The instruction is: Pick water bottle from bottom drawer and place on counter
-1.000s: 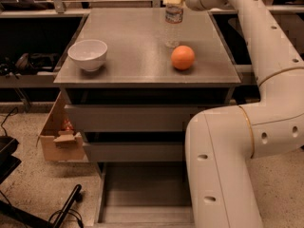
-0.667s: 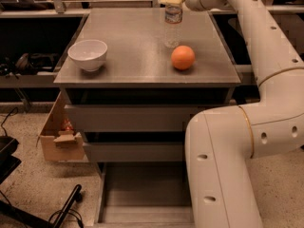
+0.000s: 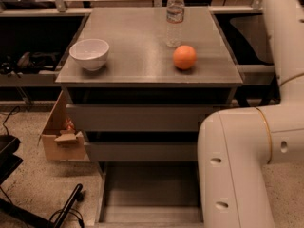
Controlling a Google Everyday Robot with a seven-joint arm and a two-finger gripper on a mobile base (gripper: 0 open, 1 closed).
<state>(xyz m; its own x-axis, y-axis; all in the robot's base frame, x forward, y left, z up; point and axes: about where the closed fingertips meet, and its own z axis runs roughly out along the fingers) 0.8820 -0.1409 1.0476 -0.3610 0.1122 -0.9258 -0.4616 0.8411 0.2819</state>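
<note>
The water bottle (image 3: pixel 175 18), clear with a white cap and a thin label band, stands upright on its own near the middle of the grey counter (image 3: pixel 137 51). The bottom drawer (image 3: pixel 149 189) is pulled open and shows a bare grey floor. My gripper is out of view past the top edge. Only the white arm (image 3: pixel 247 165) shows, running up the right side to the top right corner.
An orange (image 3: pixel 184 57) sits on the counter just in front of and to the right of the bottle. A white bowl (image 3: pixel 89 53) stands at the counter's front left. An open cardboard box (image 3: pixel 59 132) sits on the floor left of the cabinet. Two upper drawers are slightly open.
The gripper was at the bottle's top on the counter. It has let go and risen out of view. The bottle stays standing.
</note>
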